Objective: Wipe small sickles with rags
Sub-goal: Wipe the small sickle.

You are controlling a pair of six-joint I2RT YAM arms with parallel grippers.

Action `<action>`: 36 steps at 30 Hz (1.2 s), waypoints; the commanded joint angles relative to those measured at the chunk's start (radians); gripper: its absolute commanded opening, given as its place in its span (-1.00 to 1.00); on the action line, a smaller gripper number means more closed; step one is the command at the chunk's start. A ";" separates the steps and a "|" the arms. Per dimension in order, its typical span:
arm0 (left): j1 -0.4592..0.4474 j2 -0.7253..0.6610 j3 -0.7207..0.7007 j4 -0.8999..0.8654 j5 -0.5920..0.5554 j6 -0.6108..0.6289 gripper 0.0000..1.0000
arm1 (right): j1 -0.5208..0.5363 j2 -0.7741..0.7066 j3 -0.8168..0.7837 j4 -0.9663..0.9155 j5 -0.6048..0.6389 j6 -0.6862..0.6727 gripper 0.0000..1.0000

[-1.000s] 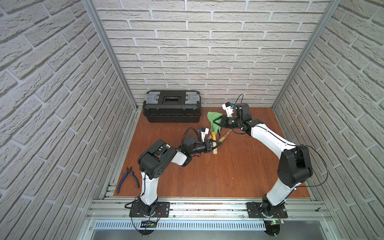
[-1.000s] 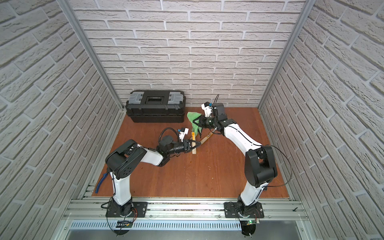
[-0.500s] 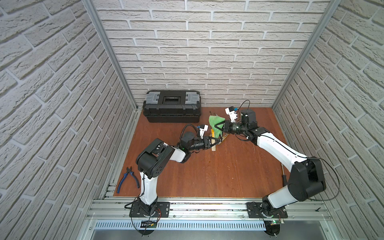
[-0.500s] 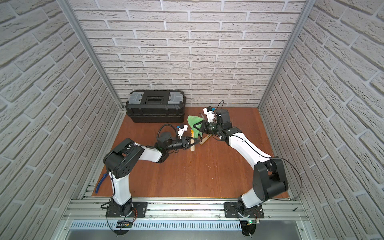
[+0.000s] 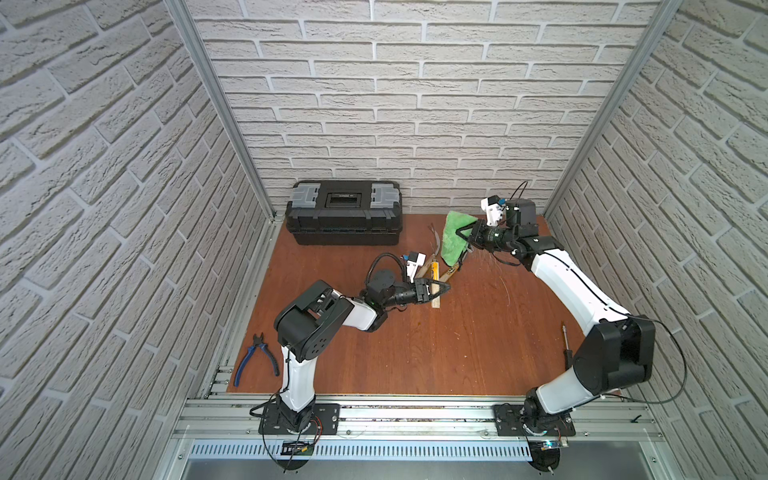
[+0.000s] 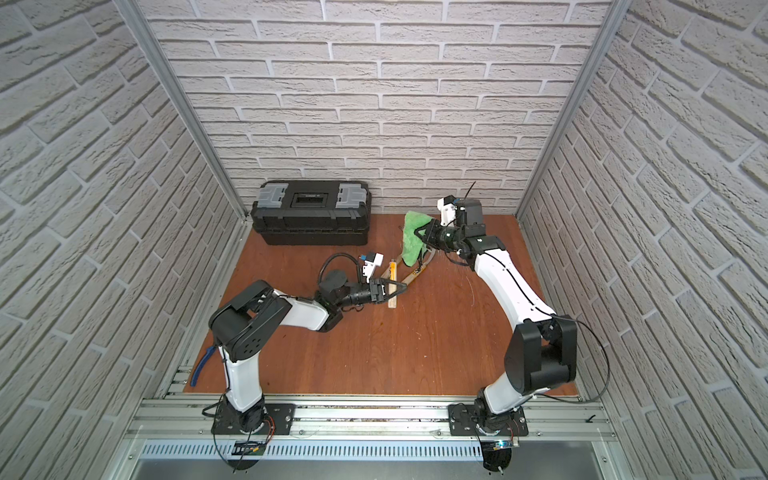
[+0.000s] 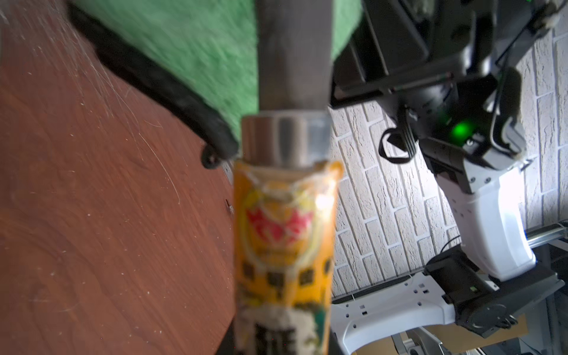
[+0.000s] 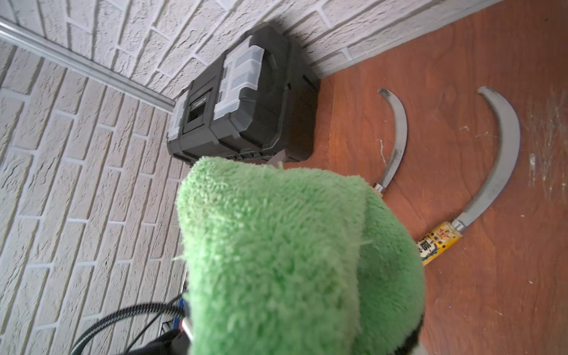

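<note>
Left claw: clenched on held sickle by its handle, blade reaching to the rag | Right claw: clenched on green rag, lifted near the back wall | Second sickle and third sickle: flat on the bench beside the rag

You see a small robot booth made to look like a workshop. It has brick-look walls, a wooden worktop, a black toolbox and blue pliers.

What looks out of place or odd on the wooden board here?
The blue-handled pliers lie alone at the very edge of the board, by the metal rails, far from the sickles. Pale scratches or fibres mark the wood near those.
</note>
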 commanded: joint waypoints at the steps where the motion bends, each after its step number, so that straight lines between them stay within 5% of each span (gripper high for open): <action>1: -0.035 -0.029 -0.009 0.104 -0.016 0.021 -1.00 | -0.009 0.062 0.022 0.084 0.054 0.092 -0.95; 12: -0.090 0.008 -0.027 0.125 -0.045 0.021 -1.00 | -0.014 0.172 0.042 0.225 0.095 0.251 -0.95; 36: -0.078 0.092 0.043 0.067 -0.010 0.042 -1.00 | -0.011 0.050 -0.112 0.426 -0.091 0.344 -0.95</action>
